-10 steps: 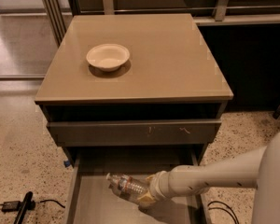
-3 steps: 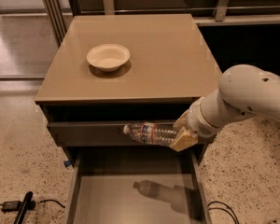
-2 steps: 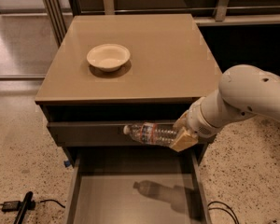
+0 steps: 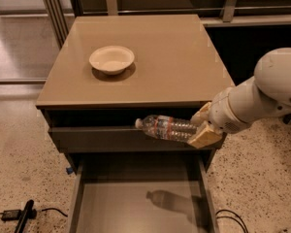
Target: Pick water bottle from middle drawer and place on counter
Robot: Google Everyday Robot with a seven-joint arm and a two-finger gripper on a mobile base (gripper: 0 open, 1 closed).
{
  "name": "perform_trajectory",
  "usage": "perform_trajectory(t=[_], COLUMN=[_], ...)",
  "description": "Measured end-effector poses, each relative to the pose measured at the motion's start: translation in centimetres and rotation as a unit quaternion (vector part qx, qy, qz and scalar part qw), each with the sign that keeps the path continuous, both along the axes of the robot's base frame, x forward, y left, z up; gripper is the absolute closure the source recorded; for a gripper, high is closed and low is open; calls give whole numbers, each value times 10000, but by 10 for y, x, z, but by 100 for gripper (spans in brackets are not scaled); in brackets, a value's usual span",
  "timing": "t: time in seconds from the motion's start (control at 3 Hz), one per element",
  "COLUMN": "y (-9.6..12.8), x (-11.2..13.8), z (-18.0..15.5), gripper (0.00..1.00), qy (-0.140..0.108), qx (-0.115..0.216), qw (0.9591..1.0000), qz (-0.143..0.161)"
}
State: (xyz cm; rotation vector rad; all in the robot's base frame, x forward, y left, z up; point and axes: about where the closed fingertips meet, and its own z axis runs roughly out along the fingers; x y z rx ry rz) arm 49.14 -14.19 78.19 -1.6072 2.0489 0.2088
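At lower left a black cable (image 4: 51,209) runs off the frame edge, and what it joins is hard to make out. The bowl (image 4: 111,58) sits on the left of the counter (image 4: 184,57), showing its pale inside and the front of its outer wall. Below, the drawer (image 4: 136,203) stands pulled out, its near end cut off by the bottom edge; on its floor lies only the shadow of the bottle (image 4: 165,127). The bottle hangs level in the air above it, in front of the closed drawer front (image 4: 97,140), cap to the left. Its base is hidden in the gripper (image 4: 198,126), whose jaws are clenched on it. The white arm (image 4: 266,93) runs out of frame at right.
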Motion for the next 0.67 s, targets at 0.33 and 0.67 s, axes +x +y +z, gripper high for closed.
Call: perform_trajectory(t=[0.33, 0.67], y=[-16, -31], x=[-9, -4], z=[42, 86], gripper=[100, 100], qy=[-324, -564], qx=[124, 355], qw=[9994, 9978], qz=[51, 54])
